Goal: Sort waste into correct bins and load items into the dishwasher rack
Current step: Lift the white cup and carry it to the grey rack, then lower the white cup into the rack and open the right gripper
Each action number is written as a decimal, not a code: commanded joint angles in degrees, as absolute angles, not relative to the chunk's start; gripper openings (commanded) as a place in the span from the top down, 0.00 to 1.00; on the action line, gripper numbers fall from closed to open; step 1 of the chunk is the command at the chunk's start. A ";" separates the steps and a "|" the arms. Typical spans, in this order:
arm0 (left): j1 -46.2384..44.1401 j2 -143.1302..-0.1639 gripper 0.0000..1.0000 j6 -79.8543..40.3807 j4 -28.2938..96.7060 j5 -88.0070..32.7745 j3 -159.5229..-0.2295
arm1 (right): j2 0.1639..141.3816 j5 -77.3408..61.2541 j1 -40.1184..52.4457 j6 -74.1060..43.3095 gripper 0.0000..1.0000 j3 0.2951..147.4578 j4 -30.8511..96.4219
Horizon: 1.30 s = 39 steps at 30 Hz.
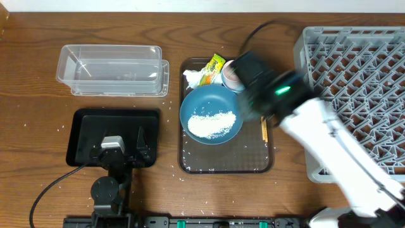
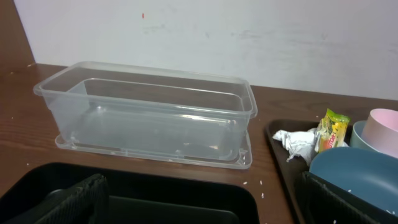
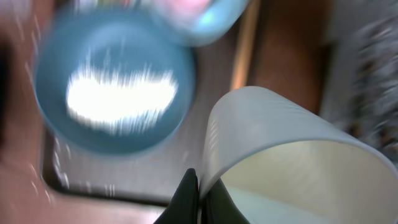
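- Right gripper (image 3: 199,190): jaws closed on the wall of the white cup (image 3: 280,149), held tilted over the right side of the brown serving tray (image 1: 190,161). This view is blurred.
- Left gripper (image 2: 202,190): jaws spread wide, holding nothing, over the black tray (image 1: 85,133) at the worktop's near-left.
- Dark-blue dish (image 1: 211,101) with rice (image 1: 212,123): middle of the serving tray.
- Tissue (image 1: 192,77) and wrapper (image 1: 214,66): tray's far-left corner.
- Pink cup (image 2: 385,127) sits inside the light-blue bowl (image 2: 359,134) at the tray's far edge.
- Chopsticks (image 1: 264,130): tray's right edge.
- Clear tub (image 1: 111,69): far-left.
- Rack (image 1: 354,95): right edge.
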<state>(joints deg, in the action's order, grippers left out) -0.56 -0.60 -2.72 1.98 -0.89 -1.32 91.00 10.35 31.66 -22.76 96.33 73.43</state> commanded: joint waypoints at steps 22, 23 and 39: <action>-0.56 -0.27 0.02 -2.02 4.05 0.69 -0.23 | 99.24 -47.83 -42.68 -1.72 0.99 101.86 50.57; -0.56 -0.27 0.02 -2.02 4.05 0.69 -0.23 | 101.12 -52.97 -43.75 -0.67 0.99 101.86 49.19; -0.56 -0.27 0.02 -2.02 4.03 0.69 -0.23 | 127.79 -83.42 -49.21 -30.20 0.99 101.86 9.15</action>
<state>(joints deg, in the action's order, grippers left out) -0.56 -0.60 -2.72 1.96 -0.89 -1.32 127.00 -78.13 -48.69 -23.46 101.86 9.63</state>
